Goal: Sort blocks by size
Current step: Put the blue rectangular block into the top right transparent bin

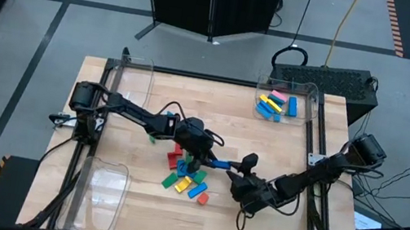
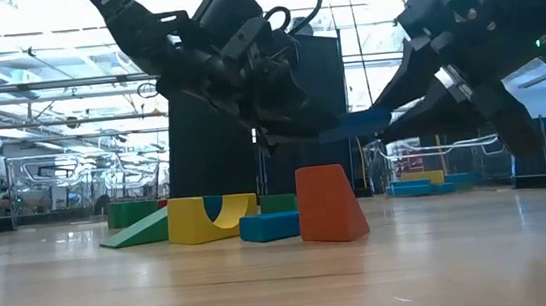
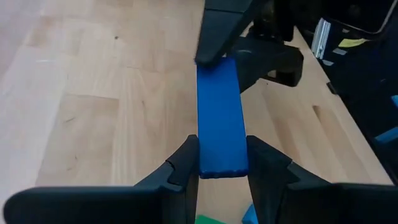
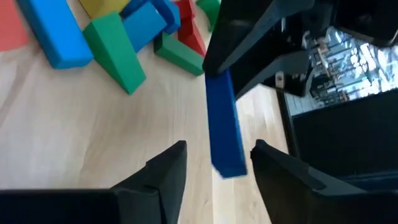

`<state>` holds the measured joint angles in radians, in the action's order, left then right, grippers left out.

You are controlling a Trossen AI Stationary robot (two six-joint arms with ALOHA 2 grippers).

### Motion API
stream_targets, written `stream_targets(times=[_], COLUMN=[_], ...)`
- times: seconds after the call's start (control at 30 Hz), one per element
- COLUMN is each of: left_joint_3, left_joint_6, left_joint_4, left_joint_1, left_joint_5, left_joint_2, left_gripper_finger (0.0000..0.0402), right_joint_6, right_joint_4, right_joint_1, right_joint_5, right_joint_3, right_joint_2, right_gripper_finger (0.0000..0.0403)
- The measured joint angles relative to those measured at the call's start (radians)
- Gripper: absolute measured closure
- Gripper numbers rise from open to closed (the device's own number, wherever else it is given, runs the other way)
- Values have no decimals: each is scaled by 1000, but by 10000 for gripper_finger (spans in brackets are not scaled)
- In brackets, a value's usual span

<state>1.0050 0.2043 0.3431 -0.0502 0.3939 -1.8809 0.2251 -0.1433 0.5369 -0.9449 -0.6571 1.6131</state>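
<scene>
A long blue block (image 1: pixel 219 163) hangs level above the table between my two grippers. My left gripper (image 3: pixel 222 168) is shut on its left end. My right gripper (image 4: pixel 217 165) is open, with the block's other end (image 4: pixel 227 149) in the gap between its fingers; I see no touch there. In the low view the blue block (image 2: pixel 356 123) bridges the two hands. Below them, several loose blocks (image 1: pixel 185 179) lie on the table: a red wedge (image 2: pixel 328 203), a yellow arch block (image 2: pixel 209 219), a blue block (image 2: pixel 268 226) and a green wedge (image 2: pixel 140 231). My left gripper pinches the blue block's two long narrow sides between its two fingers, right at the block's left end (image 3: pixel 221 155). The fingers come from the table's left, slanting slightly down, and lie along the block. The block sticks straight out ahead of them, broad face up, clear of the table.
A clear bin (image 1: pixel 312 103) at the far right holds several blocks. One clear bin (image 1: pixel 136 61) stands at the far left and another (image 1: pixel 102 194) at the near left. Bare wood lies near the front right.
</scene>
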Motion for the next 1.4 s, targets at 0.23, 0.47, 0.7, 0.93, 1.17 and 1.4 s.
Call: stream_targets(times=[0.23,0.47,0.7,0.93,1.17,1.4], left_joint_3=[0,0,0,0,0,0], left_joint_6=[4,27,27,23,8,-117], left_joint_4=[0,-2,-16,-15,-97,-248], left_joint_1=[0,0,9,25,-11,-13], left_joint_5=[74,78,102,63,73,-48], left_joint_2=[0,0,0,0,44,159], left_gripper_finger=[303,303,269,223,218,217], right_joint_6=[52,50,47,-14,-102,-312], right_joint_4=[-64,-73,-99,-108,-35,190], right_joint_1=[-1,-1,-1,-1,-1,-38], right_joint_5=[8,43,65,63,0,-27], right_joint_3=[0,0,0,0,0,0], right_joint_2=[0,0,0,1,-4,-128], right_gripper_finger=[279,314,351,356,356,357])
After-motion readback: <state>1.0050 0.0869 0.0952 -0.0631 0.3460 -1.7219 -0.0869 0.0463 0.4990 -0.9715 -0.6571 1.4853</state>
